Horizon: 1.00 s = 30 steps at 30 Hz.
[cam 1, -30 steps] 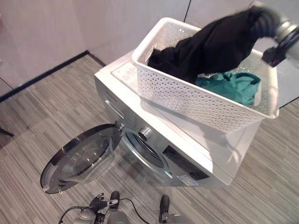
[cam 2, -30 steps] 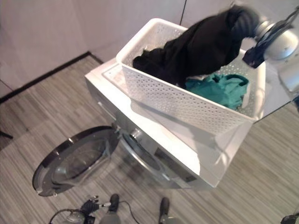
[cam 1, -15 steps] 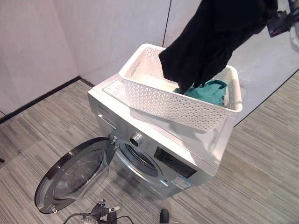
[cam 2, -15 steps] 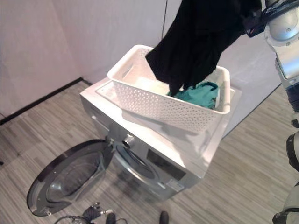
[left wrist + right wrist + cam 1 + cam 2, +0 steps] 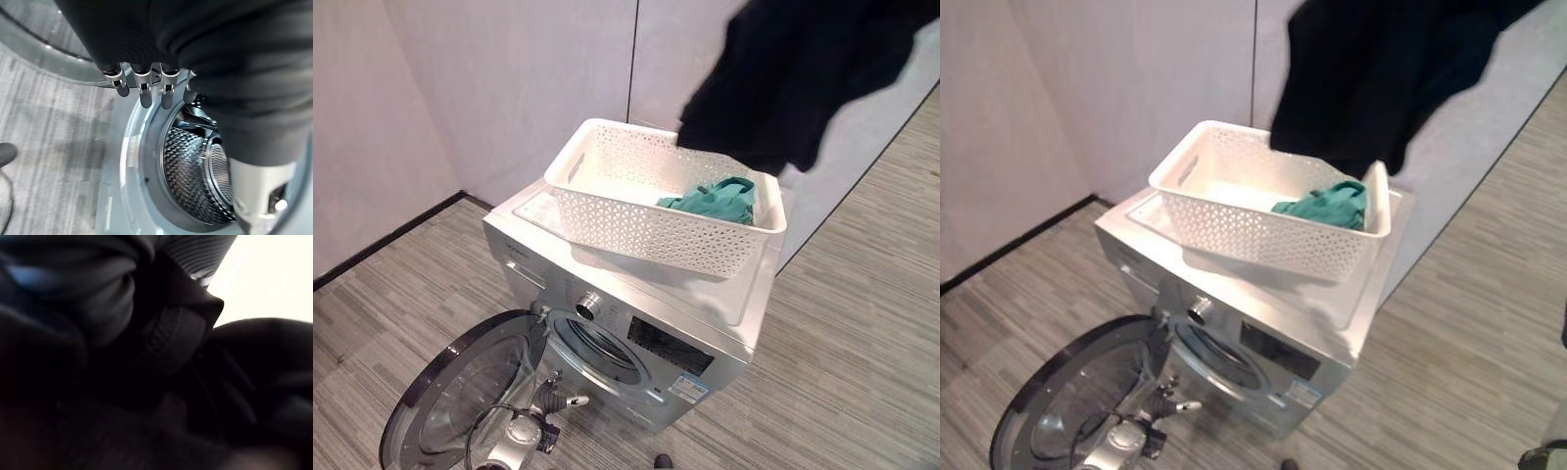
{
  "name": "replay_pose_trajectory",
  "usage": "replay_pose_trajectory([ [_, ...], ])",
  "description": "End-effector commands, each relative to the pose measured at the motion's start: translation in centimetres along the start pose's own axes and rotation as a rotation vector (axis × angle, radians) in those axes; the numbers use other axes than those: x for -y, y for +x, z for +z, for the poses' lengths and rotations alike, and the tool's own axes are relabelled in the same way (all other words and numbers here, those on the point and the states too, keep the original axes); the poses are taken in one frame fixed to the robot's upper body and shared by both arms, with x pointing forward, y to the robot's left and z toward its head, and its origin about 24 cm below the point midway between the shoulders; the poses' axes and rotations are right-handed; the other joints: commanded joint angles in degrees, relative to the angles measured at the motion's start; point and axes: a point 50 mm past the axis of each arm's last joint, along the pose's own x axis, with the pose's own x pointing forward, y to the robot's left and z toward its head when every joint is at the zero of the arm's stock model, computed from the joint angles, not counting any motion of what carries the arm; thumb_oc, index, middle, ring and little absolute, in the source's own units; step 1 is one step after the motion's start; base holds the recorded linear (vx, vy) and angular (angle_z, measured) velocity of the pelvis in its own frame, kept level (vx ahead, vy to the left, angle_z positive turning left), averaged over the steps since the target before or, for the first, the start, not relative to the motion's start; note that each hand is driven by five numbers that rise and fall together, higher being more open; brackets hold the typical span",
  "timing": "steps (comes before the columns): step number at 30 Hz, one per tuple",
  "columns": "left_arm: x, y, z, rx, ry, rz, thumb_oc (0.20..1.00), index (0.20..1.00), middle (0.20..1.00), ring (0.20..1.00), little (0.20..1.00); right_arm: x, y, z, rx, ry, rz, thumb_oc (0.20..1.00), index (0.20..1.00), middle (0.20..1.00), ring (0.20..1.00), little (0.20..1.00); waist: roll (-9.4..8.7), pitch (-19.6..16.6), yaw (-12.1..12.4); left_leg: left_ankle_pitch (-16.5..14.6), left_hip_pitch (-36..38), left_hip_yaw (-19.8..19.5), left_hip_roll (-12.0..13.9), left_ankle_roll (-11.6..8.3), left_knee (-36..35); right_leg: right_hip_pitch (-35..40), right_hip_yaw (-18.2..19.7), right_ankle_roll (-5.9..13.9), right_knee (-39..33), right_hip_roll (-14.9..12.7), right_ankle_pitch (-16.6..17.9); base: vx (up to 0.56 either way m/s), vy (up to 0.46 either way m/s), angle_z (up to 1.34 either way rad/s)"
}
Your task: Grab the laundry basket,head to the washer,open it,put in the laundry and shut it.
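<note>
Two garments counted here: a black garment (image 5: 803, 78) hung in the air above the washer (image 5: 636, 323), clear of the laundry basket (image 5: 646, 211) on the washer's top, and a teal garment (image 5: 715, 201) lay in that basket. Below the basket, the washer's door (image 5: 460, 392) stood open toward the floor, with the left hand (image 5: 146, 85) before the drum (image 5: 195, 171), fingers relaxed and empty. Loading seemed underway; next the black garment would need lowering into the drum. The right hand's fingers were clamped on the black garment.

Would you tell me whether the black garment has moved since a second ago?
Yes. The black garment has risen clear of the white perforated laundry basket; earlier it draped inside.
</note>
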Motion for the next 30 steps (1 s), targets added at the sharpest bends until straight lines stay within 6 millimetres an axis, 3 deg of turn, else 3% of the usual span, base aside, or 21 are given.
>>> replay_pose_trajectory([
  [1, -2.0, 0.9, 4.1, 0.164, 0.157, 0.013, 1.0, 1.0, 1.0, 1.0, 1.0, 5.3, 2.3, -0.4, 0.019, -0.121, -0.194, 0.2, 0.2, 0.2, 0.2, 0.2, -2.69, 0.72, 1.31, -8.77, 4.37, 1.01, -0.08, 3.39, 4.38, -0.74, 3.45, 5.75, 3.15, -6.12, -1.34, -0.01, 0.128, -0.37],
  [5, -2.4, 0.2, 7.4, 0.332, 0.151, -0.003, 1.0, 1.0, 1.0, 1.0, 1.0, 5.2, 1.8, -1.4, -0.01, -0.136, -0.148, 0.2, 0.2, 0.2, 0.2, 0.2, -2.95, 1.66, 0.76, -11.75, 5.33, 3.12, -1.47, 5.02, 6.79, -2.21, 5.95, 7.66, 4.73, -7.13, -0.1, -0.06, 0.176, -0.5],
  [7, -2.9, -1.6, 11.2, 0.523, 0.149, -0.042, 1.0, 1.0, 1.0, 1.0, 1.0, 4.6, 0.5, -2.3, -0.031, -0.175, -0.105, 0.2, 0.2, 0.2, 0.2, 0.2, -2.3, 3.57, 0.59, -12.39, 5.46, 3.8, -3.34, 6.55, 7.56, -4.42, 6.95, 9.07, 7.57, -8.32, 2.47, -0.17, 0.226, -0.32],
  [11, -4.8, -5.5, 15.5, 0.763, 0.121, -0.075, 1.0, 1.0, 1.0, 1.0, 1.0, 3.6, -1.3, -3.3, -0.072, -0.196, -0.057, 0.2, 0.2, 0.2, 0.2, 0.2, -1.45, 6.28, 1.02, -13.51, 5.88, 5.52, -5.01, 7.67, 8.14, -7.04, 5.66, 9.29, 8.58, -10.16, 10.43, -0.16, 0.123, -0.28],
  [12, -5.5, -6.9, 16.6, 0.828, 0.102, -0.086, 1.0, 1.0, 1.0, 1.0, 1.0, 3.1, -2.2, -3.6, -0.091, -0.188, -0.034, 0.2, 0.2, 0.2, 0.2, 0.2, -1.1, 7.31, 1.42, -13.67, 5.09, 5.83, -5.33, 8.33, 9.14, -7.7, 4.18, 9.29, 8.65, -10.41, 10.26, -0.34, 0.147, -0.7],
  [14, -7.4, -11.1, 19.5, 0.988, 0.161, -0.099, 1.0, 1.0, 1.0, 1.0, 1.0, 1.6, -4.8, -3.8, -0.106, -0.147, 0.029, 0.2, 0.2, 0.2, 0.2, 0.2, 0.44, 9.14, 2.66, -12.36, 0.81, 5.04, -5.86, 9.96, 11.71, -6.67, -1.51, 6.13, 17.58, -9.37, 1.24, -0.46, 0.113, -0.4],
  [16, -7.7, -12.7, 20.5, 1.051, 0.197, -0.099, 1.0, 1.0, 1.0, 1.0, 1.0, 0.9, -5.3, -3.4, -0.092, -0.125, 0.062, 0.2, 0.2, 0.2, 0.2, 0.2, 1.07, 8.98, 4.26, -11.45, -1.48, 5.02, -5.84, 10.97, 12.56, -5.2, -3.82, 4.23, 24.73, -7.74, -4.5, -0.28, 0.001, 0.16],
  [17, -7.7, -12.8, 20.5, 1.049, 0.197, -0.098, 1.0, 1.0, 1.0, 1.0, 1.0, 0.9, -5.3, -3.4, -0.092, -0.124, 0.062, 0.2, 0.2, 0.2, 0.2, 0.2, 0.88, 8.96, 4.18, -11.25, -1.68, 5.05, -5.84, 10.9, 12.67, -5.53, -3.86, 3.97, 25.19, -7.8, -4.7, -0.25, -0.079, 0.27],
  [18, -7.8, -13.6, 20.8, 1.069, 0.221, -0.099, 1.0, 1.0, 1.0, 1.0, 1.0, 0.3, -5.7, -3.1, -0.087, -0.104, 0.078, 0.2, 0.2, 0.2, 0.2, 0.2, 0.4, 8.06, 5.61, -10.55, -3.97, 4.89, -6.54, 11.01, 13.48, -2.88, -5.13, 2.93, 28.08, -6.05, -9.49, -0.27, -0.2, 0.25],
  [19, -7.8, -14.0, 20.8, 1.083, 0.218, -0.101, 1.0, 1.0, 1.0, 1.0, 1.0, -0.1, -6.0, -3.0, -0.088, -0.088, 0.084, 0.2, 0.2, 0.2, 0.2, 0.2, -1.21, 6.43, 8.12, -10.07, -6.39, 5.27, -7.31, 10.34, 14.88, 2.08, -6.68, 2.03, 24.18, -4.93, -13.61, -0.25, -0.187, 0.06],
  [21, -7.6, -14.1, 20.8, 1.095, 0.195, -0.103, 1.0, 1.0, 1.0, 1.0, 1.0, -0.1, -6.0, -2.9, -0.091, -0.073, 0.074, 0.2, 0.2, 0.2, 0.2, 0.2, -2.01, 6.21, 9.49, -9.26, -7.97, 5.62, -7.02, 9.8, 15.73, 4.62, -7.37, 1.31, 21.74, -4.35, -15.25, -0.25, -0.29, -0.14],
  [22, -7.3, -13.9, 20.9, 1.098, 0.155, -0.112, 1.0, 1.0, 1.0, 1.0, 1.0, -0.1, -5.8, -2.2, -0.069, -0.045, 0.052, 0.2, 0.2, 0.2, 0.2, 0.2, -2.83, 6.98, 10.98, -5.8, -11.98, 4.77, -5.61, 8.14, 17.61, 5.86, -6.08, -0.49, 15.8, -1.94, -16.61, -0.41, -0.423, -0.14],
  [23, -7.2, -13.7, 20.9, 1.097, 0.156, -0.107, 1.0, 1.0, 1.0, 1.0, 1.0, 0.2, -5.6, -2.0, -0.053, -0.04, 0.036, 0.2, 0.2, 0.2, 0.2, 0.2, -2.82, 7.57, 11.15, -3.8, -13.67, 4.11, -4.93, 6.91, 18.01, 5.93, -5.53, -1.04, 14.29, -0.97, -16.71, -0.44, -0.395, -0.18],
  [25, -6.9, -13.4, 21.4, 1.111, 0.161, -0.106, 1.0, 1.0, 1.0, 1.0, 1.0, 0.4, -5.3, -1.6, -0.031, -0.035, 0.028, 0.2, 0.2, 0.2, 0.2, 0.2, -2.26, 8.03, 11.16, -0.53, -15.47, 3.26, -3.88, 5.72, 17.13, 5.37, -5.67, -2.08, 12.22, 0.55, -15.68, -0.26, -0.175, -0.2],
  [26, -6.4, -13.2, 21.9, 1.125, 0.152, -0.115, 1.0, 1.0, 1.0, 1.0, 1.0, 0.4, -5.2, -1.4, -0.028, -0.025, 0.021, 0.2, 0.2, 0.2, 0.2, 0.2, -2.25, 8.48, 11.05, 1.32, -16.53, 3.15, -3.22, 4.5, 16.6, 5.75, -5.93, -2.36, 10.9, 1.09, -15.92, -0.38, -0.164, -0.05],
  [27, -5.3, -12.9, 23.2, 1.162, 0.148, -0.145, 1.0, 1.0, 1.0, 1.0, 1.0, 0.8, -4.4, -1.1, -0.006, -0.03, 0.01, 0.2, 0.2, 0.2, 0.2, 0.2, -1.28, 9.19, 10.44, 5.21, -17.71, 1.77, -2.11, 2.23, 14.51, 5.58, -7.53, -3.05, 8.67, 2.35, -14.91, -0.47, -0.188, 0.2],
  [28, -4.8, -12.8, 23.6, 1.174, 0.142, -0.156, 1.0, 1.0, 1.0, 1.0, 1.0, 0.8, -4.0, -0.8, 0.008, -0.026, 0.003, 0.2, 0.2, 0.2, 0.2, 0.2, -0.98, 9.62, 10.32, 6.59, -17.88, -0.17, -1.69, 1.02, 14.11, 5.33, -7.73, -3.34, 8.17, 2.78, -14.66, -0.45, -0.115, 0.33],
  [30, -4.6, -12.6, 24.0, 1.185, 0.127, -0.147, 1.0, 1.0, 1.0, 1.0, 1.0, 0.2, -3.6, 0.0, 0.032, -0.004, 0.012, 0.2, 0.2, 0.2, 0.2, 0.2, -1.08, 9.97, 9.87, 4.54, -16.72, -5.79, -2.02, 0.98, 14.2, 4.57, -6.88, -3.62, 8.27, 2.41, -14.04, -0.27, -0.029, 0.65],
])
